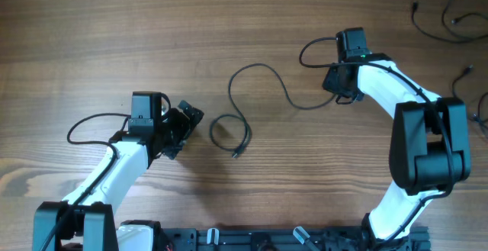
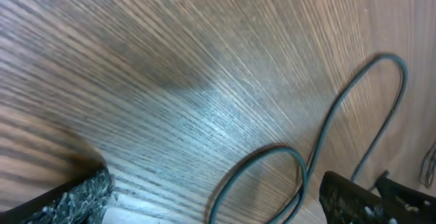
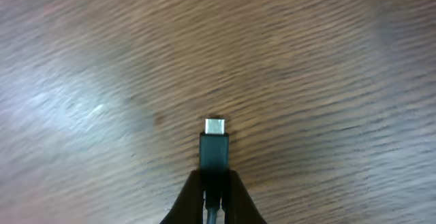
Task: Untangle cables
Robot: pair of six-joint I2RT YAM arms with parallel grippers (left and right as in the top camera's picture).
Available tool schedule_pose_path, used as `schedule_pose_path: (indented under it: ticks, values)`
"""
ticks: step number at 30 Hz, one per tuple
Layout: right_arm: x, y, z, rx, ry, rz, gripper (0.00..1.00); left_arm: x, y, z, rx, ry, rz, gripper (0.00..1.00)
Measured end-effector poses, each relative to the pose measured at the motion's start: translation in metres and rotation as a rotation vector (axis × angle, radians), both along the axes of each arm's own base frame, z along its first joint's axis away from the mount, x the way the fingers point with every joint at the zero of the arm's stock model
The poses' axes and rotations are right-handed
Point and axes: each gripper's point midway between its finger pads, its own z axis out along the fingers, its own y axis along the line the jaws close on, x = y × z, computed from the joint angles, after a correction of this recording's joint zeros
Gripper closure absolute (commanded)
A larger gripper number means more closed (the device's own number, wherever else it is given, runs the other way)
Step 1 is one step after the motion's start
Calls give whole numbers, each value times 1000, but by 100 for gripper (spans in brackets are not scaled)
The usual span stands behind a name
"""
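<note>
One thin black cable (image 1: 256,65) lies on the wooden table, curling into a small loop near the middle and ending in a free plug (image 1: 235,155). Its other end runs to my right gripper (image 1: 341,98). In the right wrist view that gripper (image 3: 214,181) is shut on the cable's plug (image 3: 214,149), whose metal tip points away over the wood. My left gripper (image 1: 185,131) stands open just left of the loop. In the left wrist view its wide-apart fingers (image 2: 354,200) frame the cable loop (image 2: 338,107), touching nothing.
More thin black cables (image 1: 450,14) lie at the table's far right corner, with another strand (image 1: 467,74) near the right edge. Thicker arm wires arc beside each wrist. The arm bases stand along the front edge.
</note>
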Motion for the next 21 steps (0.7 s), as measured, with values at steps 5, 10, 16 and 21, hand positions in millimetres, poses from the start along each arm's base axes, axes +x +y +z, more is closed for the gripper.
schedule_pose_path:
  ticks: [5, 10, 16, 21]
  values:
    - [-14, 20, 41, 72, -36, 140, 96, 2, 2, 0, 10, -8, 3, 0]
    - [-26, 53, 141, 216, -255, 349, 95, 13, 14, 5, 35, -61, 20, 0]
    - [-67, 124, 196, 403, -352, 623, 96, 41, 62, 28, 41, -122, 158, 0]
    - [-99, 197, 200, 460, -351, 847, 96, 54, 91, 47, -15, -172, 234, 0]
